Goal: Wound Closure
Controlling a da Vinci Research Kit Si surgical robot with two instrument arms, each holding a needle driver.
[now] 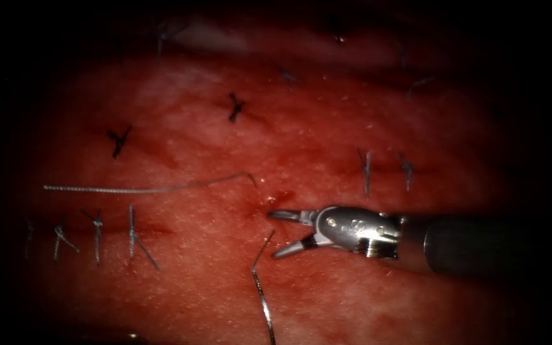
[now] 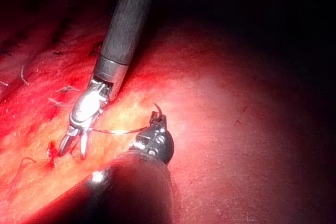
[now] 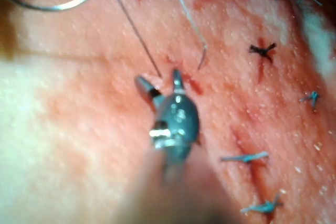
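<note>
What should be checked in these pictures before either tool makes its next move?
1. Right tool free: ok. Its jaws are open over the tissue and hold nothing.
2. Thread in view: ok. One strand lies across the tissue, and another ends close to the right tool's tips, ungripped.
3. Needle located: ok. The curved, shiny metal piece at the left tool's jaws is the needle.
4. Left tool hold: ok. Its jaws grip the needle.
5. Finished stitches intact: ok. They sit knotted on the tissue.
</note>
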